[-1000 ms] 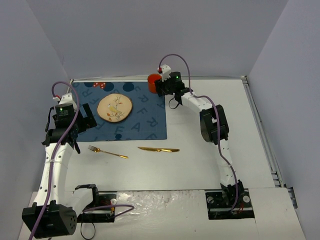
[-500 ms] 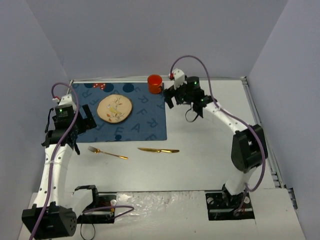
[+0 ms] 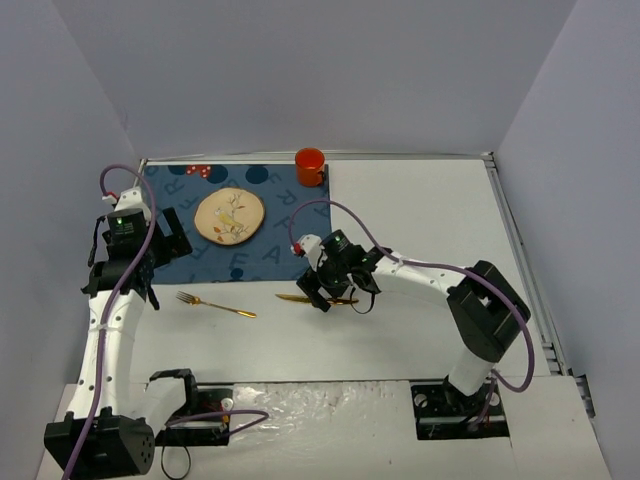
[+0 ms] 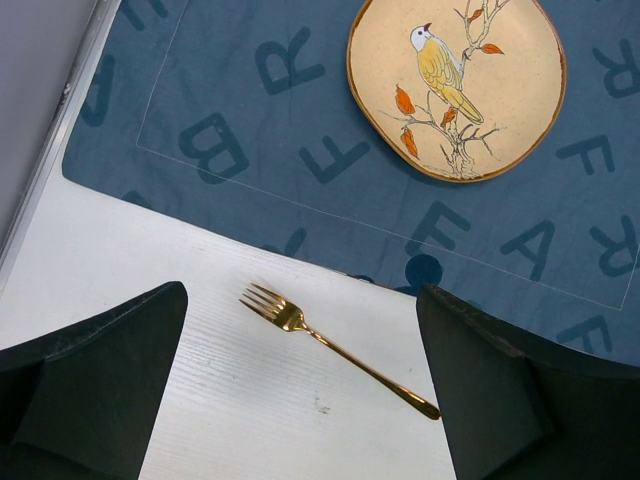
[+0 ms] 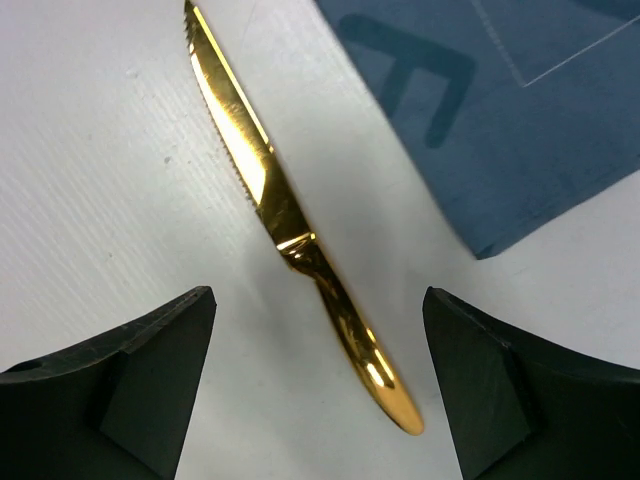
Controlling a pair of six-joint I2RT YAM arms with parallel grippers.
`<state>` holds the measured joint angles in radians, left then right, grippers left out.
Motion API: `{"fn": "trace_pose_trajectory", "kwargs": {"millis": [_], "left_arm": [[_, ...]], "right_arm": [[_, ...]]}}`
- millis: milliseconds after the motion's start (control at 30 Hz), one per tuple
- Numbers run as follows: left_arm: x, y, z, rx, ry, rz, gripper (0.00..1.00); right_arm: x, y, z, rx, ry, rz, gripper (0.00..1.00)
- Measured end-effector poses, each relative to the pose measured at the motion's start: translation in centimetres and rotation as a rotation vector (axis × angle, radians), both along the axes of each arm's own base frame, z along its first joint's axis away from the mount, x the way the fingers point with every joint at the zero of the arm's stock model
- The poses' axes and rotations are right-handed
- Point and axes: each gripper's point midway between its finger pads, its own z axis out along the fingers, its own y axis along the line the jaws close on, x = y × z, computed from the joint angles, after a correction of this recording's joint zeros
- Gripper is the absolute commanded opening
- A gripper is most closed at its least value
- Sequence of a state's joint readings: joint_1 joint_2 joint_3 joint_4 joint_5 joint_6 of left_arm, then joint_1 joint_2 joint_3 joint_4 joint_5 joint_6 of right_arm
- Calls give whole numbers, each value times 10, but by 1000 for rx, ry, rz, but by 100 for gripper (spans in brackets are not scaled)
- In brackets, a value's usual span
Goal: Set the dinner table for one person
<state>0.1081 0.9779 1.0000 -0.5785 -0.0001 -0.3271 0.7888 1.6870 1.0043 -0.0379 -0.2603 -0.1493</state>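
Note:
The white dinner table [image 3: 430,220] holds a blue lettered placemat [image 3: 285,250] with a bird plate [image 3: 229,215] and an orange cup [image 3: 310,165] at its far right corner. A gold knife [image 3: 340,299] lies in front of the mat. My right gripper [image 3: 322,292] is open, low over it. In the right wrist view the knife's handle [image 5: 345,330] lies between the open gripper's [image 5: 320,390] fingers. A gold fork [image 3: 215,304] lies to the left. My left gripper [image 3: 143,250] is open and empty, high above the fork [image 4: 335,345].
The placemat's front edge [image 4: 250,150] runs just beyond the fork, and its corner [image 5: 520,120] lies close to the knife. Grey walls enclose the table on three sides. A metal rim [image 3: 520,250] runs along the right edge.

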Motion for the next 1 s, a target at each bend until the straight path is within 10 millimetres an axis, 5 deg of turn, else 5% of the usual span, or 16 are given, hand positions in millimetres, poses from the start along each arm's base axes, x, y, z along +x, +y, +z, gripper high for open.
{"fn": "trace_pose_trajectory", "kwargs": {"millis": [267,533,1000], "left_arm": [[0,0,1,0,-3,0,97],[0,0,1,0,-3,0,97],[0,0,1,0,-4,0,97]], "right_arm": [[-23,-8,-33,-140,49,44,78],[-18,1,-34,-180,44,70,69],[-29,11,-34,-251,79,104,23]]}}
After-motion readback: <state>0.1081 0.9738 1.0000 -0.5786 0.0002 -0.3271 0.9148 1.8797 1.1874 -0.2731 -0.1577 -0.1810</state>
